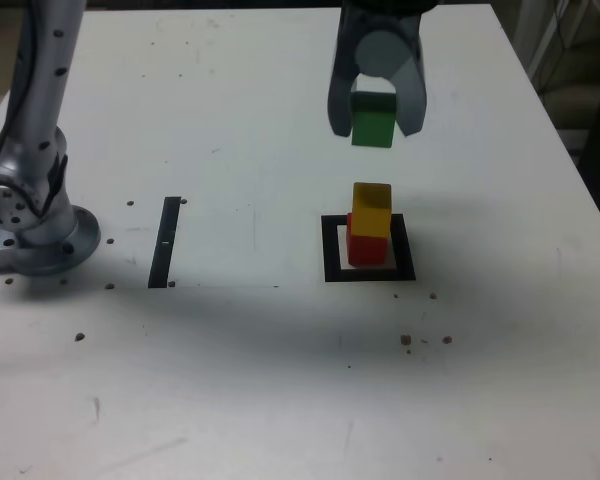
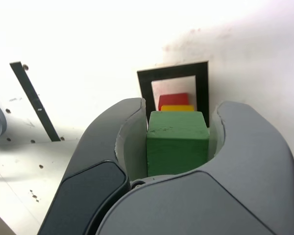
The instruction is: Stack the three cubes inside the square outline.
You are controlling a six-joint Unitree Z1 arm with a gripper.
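White and speckled with a few dark crumbs, the bench [image 1: 280, 380] carries the square outline [image 1: 369, 274], and inside it the red cube [image 1: 367, 246] sits with the yellow cube [image 1: 371, 204] on top, turned a little askew. My claw [image 1: 376, 128] hangs above that pair, clamped on the green cube [image 1: 373, 118], well clear of the yellow one. I judge this the last stacking step: I need to centre the green cube over the yellow, lower until they touch, then let go gently so the crooked stack stays up.
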